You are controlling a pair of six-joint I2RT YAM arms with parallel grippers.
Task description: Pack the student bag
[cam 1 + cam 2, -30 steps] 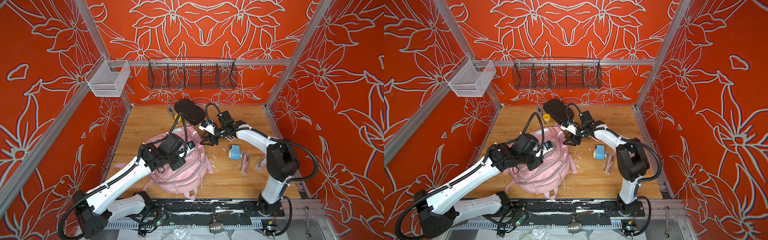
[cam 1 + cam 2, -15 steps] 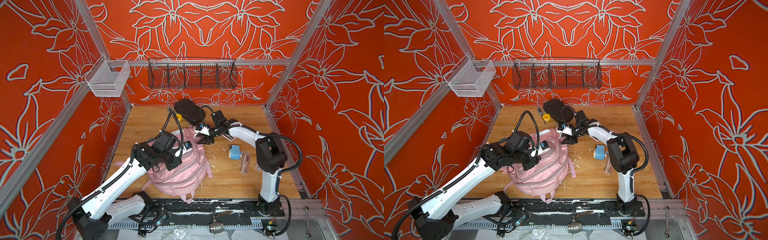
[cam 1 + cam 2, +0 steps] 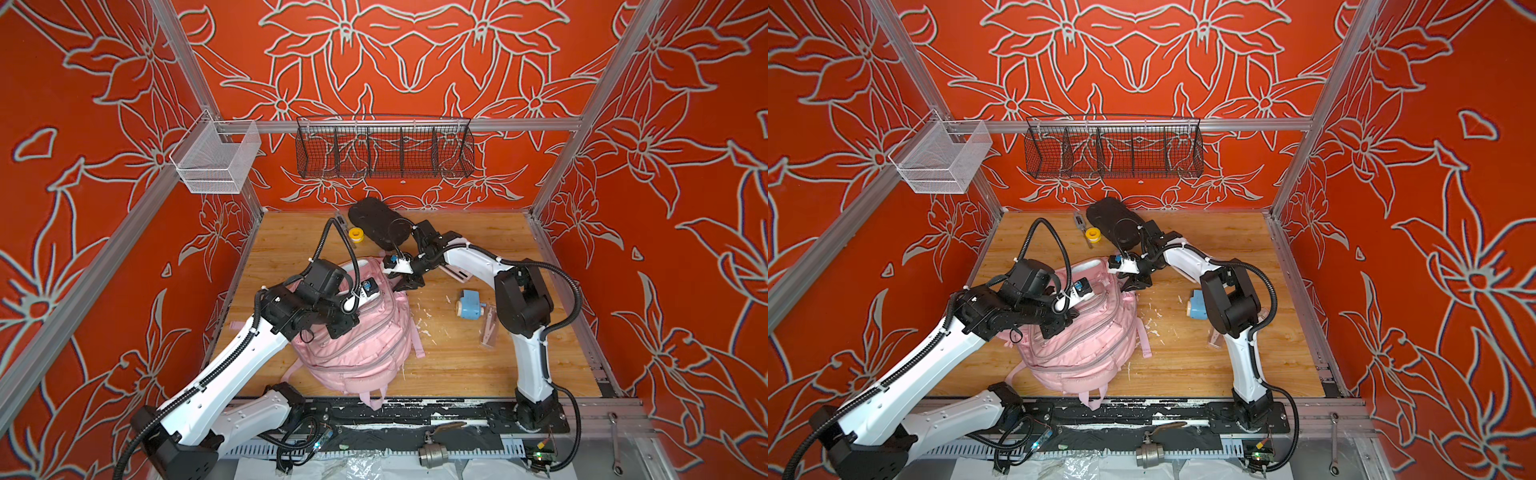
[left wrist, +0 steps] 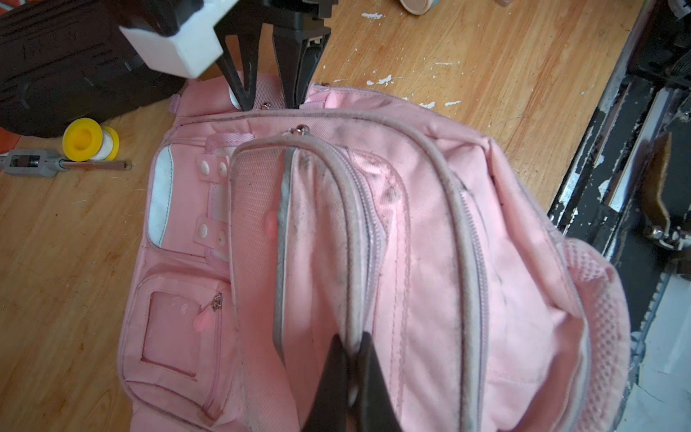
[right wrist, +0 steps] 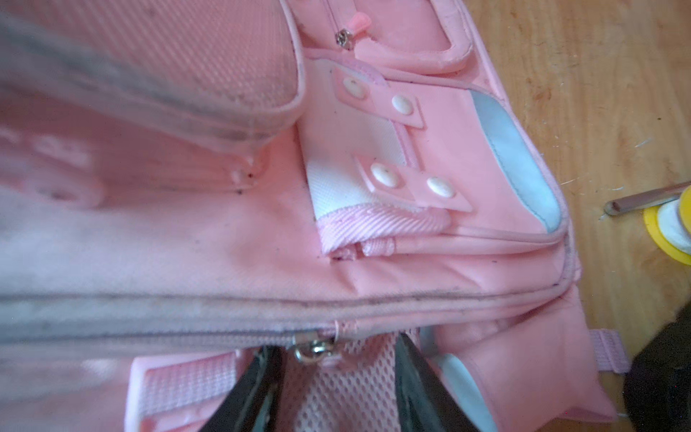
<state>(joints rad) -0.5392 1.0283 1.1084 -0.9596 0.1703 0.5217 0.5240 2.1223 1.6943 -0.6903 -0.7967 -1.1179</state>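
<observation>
The student bag [image 3: 361, 353] lies front pockets up on the wooden table [image 3: 457, 365], near its front edge and left of middle. The left gripper [image 4: 349, 374] is pressed together, pinching a raised zip seam on the bag's front. At the bag's far end the right gripper [image 5: 336, 347] stands spread, one finger on each side of a metal zip pull [image 5: 313, 349], with a black case [image 3: 374, 222] just beyond.

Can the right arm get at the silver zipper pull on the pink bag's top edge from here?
Probably yes: the right claw is open with the zipper pull between its fingers on the student bag, nothing blocking. The left claw pinches a pocket seam, clear of it.
</observation>
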